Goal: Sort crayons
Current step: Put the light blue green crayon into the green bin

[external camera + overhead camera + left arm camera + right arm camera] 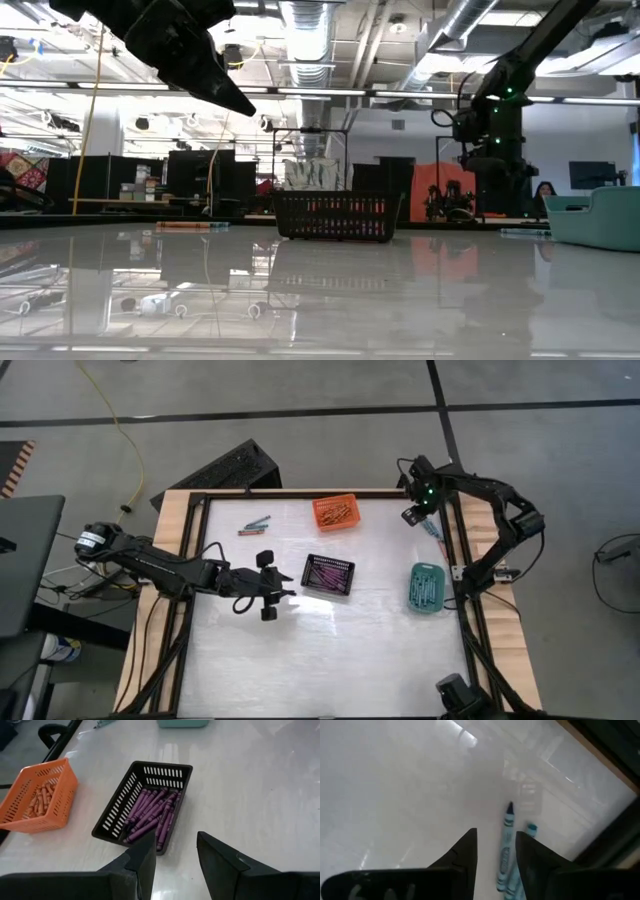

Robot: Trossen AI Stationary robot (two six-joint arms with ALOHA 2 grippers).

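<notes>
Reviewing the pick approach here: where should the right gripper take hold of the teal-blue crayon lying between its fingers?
Grip the teal-blue crayon mid-barrel, from straight above. It lies flat on the table, lengthwise between the right gripper's open fingers, so closing across it should work. A second crayon lies close beside.

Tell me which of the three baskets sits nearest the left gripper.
The black basket holding purple crayons, just ahead of the open, empty left gripper. The orange basket lies farther back, and the teal basket stands at the table's right edge.
</notes>
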